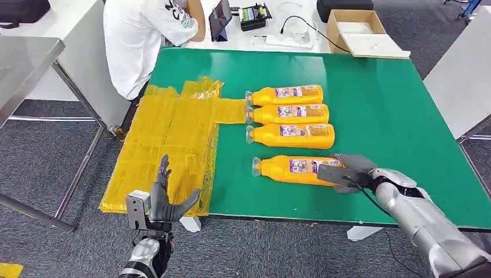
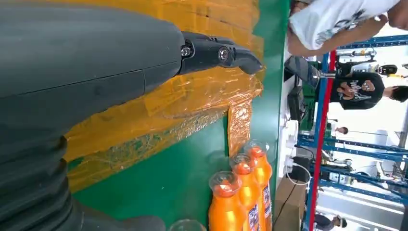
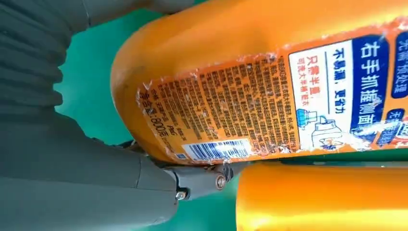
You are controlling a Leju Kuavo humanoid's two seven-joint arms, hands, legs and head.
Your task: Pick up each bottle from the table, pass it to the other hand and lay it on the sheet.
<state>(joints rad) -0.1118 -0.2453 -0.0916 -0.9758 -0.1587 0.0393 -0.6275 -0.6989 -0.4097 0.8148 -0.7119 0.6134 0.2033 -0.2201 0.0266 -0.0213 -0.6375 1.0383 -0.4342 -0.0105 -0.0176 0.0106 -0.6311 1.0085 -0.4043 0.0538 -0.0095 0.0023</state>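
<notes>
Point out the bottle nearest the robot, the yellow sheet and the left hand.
nearest bottle [image 1: 292, 168]: head view, on its label, mid-body.
yellow sheet [image 1: 168, 136]: head view, on a bare flat part of its middle.
left hand [image 1: 165, 200]: head view, on the palm below the raised fingers.

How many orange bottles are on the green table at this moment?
4. Three lie side by side mid-table: the far bottle, middle bottle and third bottle. The nearest bottle lies apart, with the right hand on its base end. None seems hidden.
</notes>
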